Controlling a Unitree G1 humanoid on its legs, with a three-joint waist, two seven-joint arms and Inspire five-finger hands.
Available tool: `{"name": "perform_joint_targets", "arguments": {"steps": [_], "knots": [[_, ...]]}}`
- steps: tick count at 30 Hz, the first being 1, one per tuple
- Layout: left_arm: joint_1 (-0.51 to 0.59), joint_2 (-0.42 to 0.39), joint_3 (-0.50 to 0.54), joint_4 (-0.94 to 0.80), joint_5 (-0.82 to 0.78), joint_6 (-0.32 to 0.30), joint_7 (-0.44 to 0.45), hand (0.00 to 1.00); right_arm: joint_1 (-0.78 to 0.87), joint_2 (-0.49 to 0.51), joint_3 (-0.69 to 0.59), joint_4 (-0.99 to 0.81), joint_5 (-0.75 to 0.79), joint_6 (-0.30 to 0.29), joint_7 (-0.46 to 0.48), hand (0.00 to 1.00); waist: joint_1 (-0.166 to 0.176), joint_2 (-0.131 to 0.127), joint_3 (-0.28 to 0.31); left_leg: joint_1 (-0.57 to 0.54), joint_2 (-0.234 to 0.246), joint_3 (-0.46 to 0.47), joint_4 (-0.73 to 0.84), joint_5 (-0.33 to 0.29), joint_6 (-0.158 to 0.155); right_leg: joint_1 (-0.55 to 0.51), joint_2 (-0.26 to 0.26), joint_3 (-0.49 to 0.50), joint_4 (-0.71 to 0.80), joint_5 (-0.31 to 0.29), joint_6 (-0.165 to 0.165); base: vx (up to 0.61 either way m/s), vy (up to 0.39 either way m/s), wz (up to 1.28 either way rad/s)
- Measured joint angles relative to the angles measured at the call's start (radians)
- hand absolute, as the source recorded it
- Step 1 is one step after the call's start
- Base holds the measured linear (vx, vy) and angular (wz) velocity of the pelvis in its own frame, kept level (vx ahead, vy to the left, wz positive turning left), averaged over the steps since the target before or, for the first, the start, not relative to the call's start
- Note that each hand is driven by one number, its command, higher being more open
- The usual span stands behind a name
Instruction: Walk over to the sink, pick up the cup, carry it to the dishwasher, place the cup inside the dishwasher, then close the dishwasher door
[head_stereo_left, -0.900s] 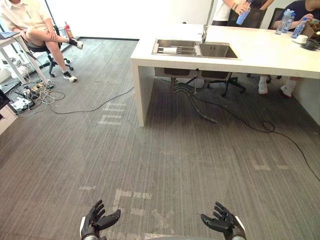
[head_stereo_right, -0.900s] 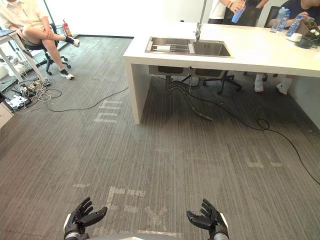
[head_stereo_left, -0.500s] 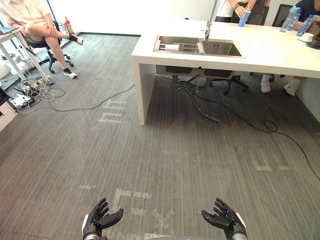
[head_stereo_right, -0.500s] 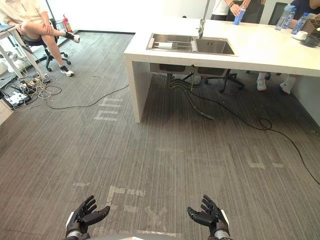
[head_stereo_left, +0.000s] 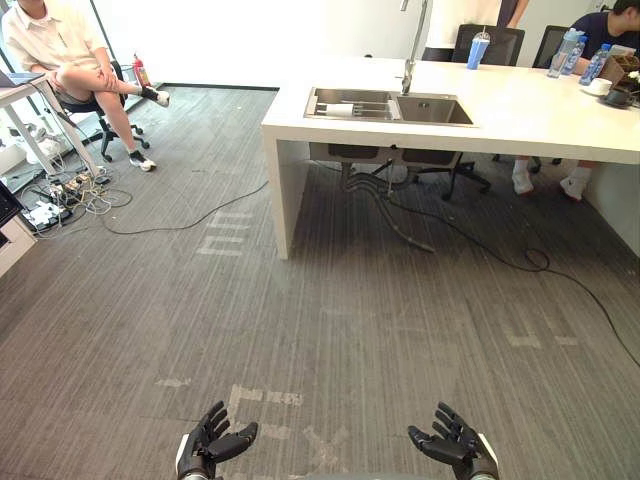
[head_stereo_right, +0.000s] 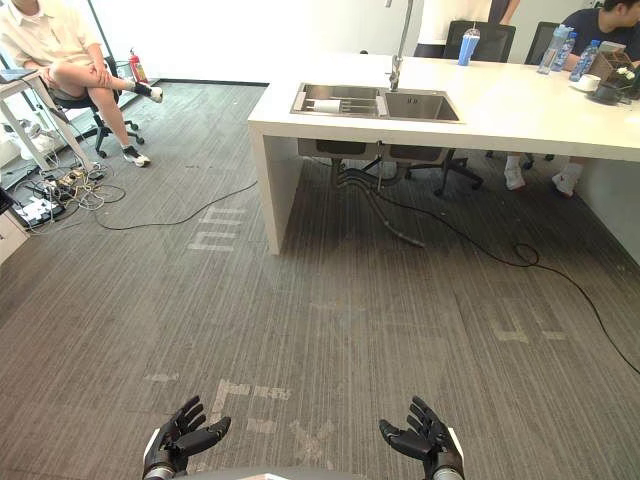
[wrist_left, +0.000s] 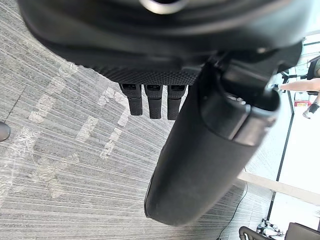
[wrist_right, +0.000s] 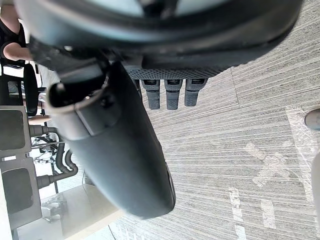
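Closest to you, your left hand (head_stereo_left: 207, 453) and right hand (head_stereo_left: 455, 451) hang low over the grey floor (head_stereo_left: 350, 320), fingers spread, holding nothing. Well ahead stands the white counter (head_stereo_left: 540, 112) with its sink (head_stereo_left: 437, 111). What looks like the white cup (head_stereo_left: 340, 108) lies in its left basin.

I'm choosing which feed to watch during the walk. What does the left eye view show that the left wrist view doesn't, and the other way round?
Left eye view: the top of the white counter with the sink, a white cup lying in its left basin, the open right hand, and the upper body of a person seated far left. Left wrist view: a close look along the left hand, its fingers straight beside the thumb, holding nothing. Both: the left hand and the grey floor with pale tape marks.
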Motion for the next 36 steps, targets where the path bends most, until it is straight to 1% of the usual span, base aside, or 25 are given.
{"name": "perform_joint_targets", "arguments": {"steps": [6,9,10,12,13,14,16,17,18,19,20,21,22,23,24,25,26,27,28,30,31,32,33,35,36], "knots": [[0.000,-0.001,0.001,0.001,0.000,0.000,0.000,0.90,0.000,0.008,0.000,-0.001,0.003,0.000,0.000,0.90,0.005,0.001,0.001,-0.006,0.005,0.012,0.032,-0.017,0.003,0.002,0.002,0.007,0.002,0.000,0.000,0.00,-0.001,-0.03],[0.001,-0.012,0.001,0.000,0.000,-0.002,0.000,0.90,0.002,0.012,0.000,-0.019,0.003,0.000,0.002,0.90,0.008,0.009,0.010,-0.034,0.019,0.017,0.113,-0.065,0.006,-0.001,0.006,0.015,0.026,-0.011,0.001,-0.04,0.002,-0.09],[0.003,-0.021,0.002,-0.001,0.000,-0.002,0.001,0.90,0.006,0.014,0.000,-0.035,0.003,0.000,0.002,0.90,0.008,0.012,0.014,-0.047,0.026,0.021,0.152,-0.089,0.011,-0.011,0.007,0.017,0.057,-0.031,-0.004,-0.07,-0.001,-0.07],[0.006,-0.034,0.001,-0.003,0.000,-0.002,0.002,0.90,0.008,0.015,0.000,-0.050,0.003,0.000,0.004,0.90,0.009,0.015,0.019,-0.069,0.035,0.027,0.215,-0.130,0.013,-0.046,-0.001,0.011,0.140,-0.087,0.001,-0.05,0.010,-0.11],[0.010,-0.041,-0.004,-0.006,0.000,-0.002,0.004,0.90,0.015,0.019,0.000,-0.069,0.003,0.000,0.007,0.90,0.012,0.013,0.021,-0.081,0.037,0.037,0.254,-0.156,0.017,-0.084,-0.021,-0.011,0.226,-0.131,0.011,-0.02,0.034,-0.15],[0.014,-0.042,-0.010,-0.007,0.000,-0.002,0.006,0.90,0.017,0.022,0.001,-0.078,0.003,-0.001,0.010,0.90,0.014,0.006,0.024,-0.085,0.036,0.044,0.272,-0.169,0.019,-0.102,-0.032,-0.016,0.270,-0.153,0.017,-0.01,0.046,-0.24],[0.027,-0.043,-0.027,-0.006,0.001,-0.002,0.020,0.90,0.017,0.027,0.008,-0.091,0.003,0.000,0.018,0.90,0.017,-0.005,0.031,-0.089,0.034,0.063,0.319,-0.209,0.019,-0.186,-0.069,-0.048,0.465,-0.199,0.025,0.02,0.014,-0.31],[0.028,-0.044,-0.027,-0.006,0.001,-0.002,0.025,0.90,0.017,0.029,0.016,-0.093,0.003,-0.001,0.019,0.90,0.020,-0.005,0.038,-0.086,0.036,0.066,0.330,-0.220,0.019,-0.232,-0.083,-0.067,0.562,-0.201,0.022,0.12,-0.035,-0.20],[0.027,-0.042,-0.030,-0.008,0.001,-0.002,0.027,0.90,0.025,0.033,0.020,-0.091,0.002,0.000,0.023,0.90,0.016,-0.007,0.051,-0.066,0.042,0.066,0.344,-0.238,0.037,-0.275,-0.112,-0.106,0.664,-0.222,0.024,0.12,-0.034,-0.07],[0.027,-0.040,-0.032,-0.009,0.001,-0.002,0.031,0.90,0.025,0.033,0.020,-0.087,0.002,0.000,0.025,0.90,0.016,-0.005,0.059,-0.054,0.046,0.065,0.351,-0.245,0.032,-0.278,-0.123,-0.127,0.672,-0.232,0.029,0.21,-0.085,0.00],[0.026,-0.031,-0.038,-0.010,0.003,-0.002,0.036,0.90,0.025,0.033,0.021,-0.077,0.002,0.000,0.029,0.90,0.014,-0.001,0.067,-0.039,0.067,0.062,0.367,-0.265,0.019,-0.292,-0.136,-0.167,0.666,-0.239,0.029,0.16,-0.083,0.01],[0.024,-0.025,-0.038,-0.010,0.005,-0.002,0.037,0.90,0.023,0.033,0.021,-0.071,0.003,0.000,0.033,0.90,0.013,-0.005,0.069,-0.036,0.078,0.058,0.375,-0.281,0.018,-0.304,-0.139,-0.185,0.659,-0.238,0.031,0.27,-0.148,0.09],[0.013,-0.013,-0.038,-0.011,0.010,-0.002,0.036,0.90,0.022,0.033,0.021,-0.066,0.004,0.000,0.045,0.90,0.011,0.003,0.072,-0.028,0.106,0.046,0.390,-0.302,-0.001,-0.331,-0.140,-0.213,0.637,-0.237,0.032,0.27,-0.176,0.20],[0.000,-0.001,-0.038,-0.012,0.011,-0.002,0.036,0.90,0.022,0.033,0.020,-0.066,0.011,0.000,0.058,0.90,0.010,0.002,0.082,-0.012,0.135,0.034,0.401,-0.324,-0.024,-0.363,-0.140,-0.228,0.613,-0.234,0.034,0.29,-0.197,0.20],[-0.006,0.007,-0.037,-0.012,0.011,-0.001,0.035,0.90,0.021,0.033,0.019,-0.066,0.012,0.000,0.065,0.90,0.011,-0.002,0.088,0.001,0.146,0.029,0.403,-0.334,-0.038,-0.380,-0.140,-0.224,0.602,-0.226,0.037,0.33,-0.236,0.18],[-0.008,0.024,-0.037,-0.012,0.011,0.001,0.031,0.90,0.024,0.033,0.019,-0.064,0.012,0.000,0.079,0.90,0.008,-0.011,0.091,0.028,0.164,0.024,0.403,-0.358,-0.065,-0.404,-0.142,-0.205,0.577,-0.200,0.035,0.40,-0.277,0.19],[-0.004,0.034,-0.033,-0.012,0.011,0.003,0.028,0.90,0.027,0.030,0.015,-0.055,0.011,0.000,0.085,0.90,0.000,-0.017,0.092,0.070,0.179,0.018,0.400,-0.388,-0.088,-0.407,-0.146,-0.190,0.569,-0.147,0.024,0.44,-0.296,0.24],[0.001,0.037,-0.030,-0.012,0.010,0.005,0.026,0.90,0.028,0.028,0.012,-0.043,0.011,0.000,0.085,0.90,-0.009,-0.015,0.088,0.097,0.192,0.014,0.392,-0.399,-0.096,-0.396,-0.144,-0.195,0.585,-0.117,0.011,0.55,-0.304,0.24],[0.022,0.024,-0.017,-0.012,0.007,0.011,0.023,0.90,0.028,0.020,0.007,-0.018,0.011,0.004,0.081,0.90,-0.015,0.000,0.054,0.128,0.213,-0.001,0.392,-0.406,-0.085,-0.391,-0.116,-0.212,0.625,-0.168,-0.025,0.62,-0.287,0.06],[0.027,-0.005,0.001,-0.016,0.000,0.010,0.008,0.90,0.021,0.019,0.003,-0.019,0.010,0.005,0.069,0.90,-0.020,0.025,0.031,0.036,0.258,-0.057,0.595,-0.345,-0.010,-0.371,-0.077,-0.223,0.637,-0.226,-0.055,0.69,-0.316,-0.07],[0.024,-0.024,0.005,-0.016,0.001,0.010,0.001,0.90,0.020,0.022,-0.001,-0.026,0.011,0.005,0.063,0.90,-0.019,0.030,0.037,-0.039,0.294,-0.075,0.766,-0.268,-0.016,-0.333,-0.051,-0.229,0.614,-0.255,-0.070,0.58,-0.287,-0.08],[0.026,-0.038,0.003,-0.014,0.003,0.010,0.000,0.90,0.019,0.020,-0.002,-0.019,0.011,0.005,0.061,0.90,-0.016,0.044,0.037,-0.103,0.331,-0.069,0.903,-0.256,-0.028,-0.274,-0.016,-0.232,0.558,-0.263,-0.079,0.57,-0.262,-0.09],[0.028,-0.040,0.002,-0.012,0.004,0.010,-0.001,0.90,0.018,0.021,-0.002,-0.013,0.011,0.005,0.061,0.90,-0.018,0.046,0.038,-0.128,0.336,-0.065,0.942,-0.257,-0.028,-0.235,-0.006,-0.233,0.522,-0.264,-0.079,0.47,-0.154,-0.07],[0.023,-0.046,-0.002,-0.010,0.009,0.003,-0.001,0.90,0.017,0.033,-0.037,-0.005,0.011,0.003,0.061,0.90,-0.018,0.015,0.053,-0.200,0.299,0.008,0.936,-0.263,-0.028,-0.072,-0.006,-0.233,0.369,-0.258,-0.072,0.69,-0.171,0.09],[0.022,-0.048,-0.008,-0.022,0.008,-0.004,-0.001,0.90,0.021,0.029,-0.040,-0.012,0.013,0.002,0.059,0.90,-0.018,0.009,0.055,-0.243,0.283,0.047,0.904,-0.272,-0.019,-0.026,-0.008,-0.233,0.320,-0.255,-0.067,0.56,-0.105,0.11]]}}
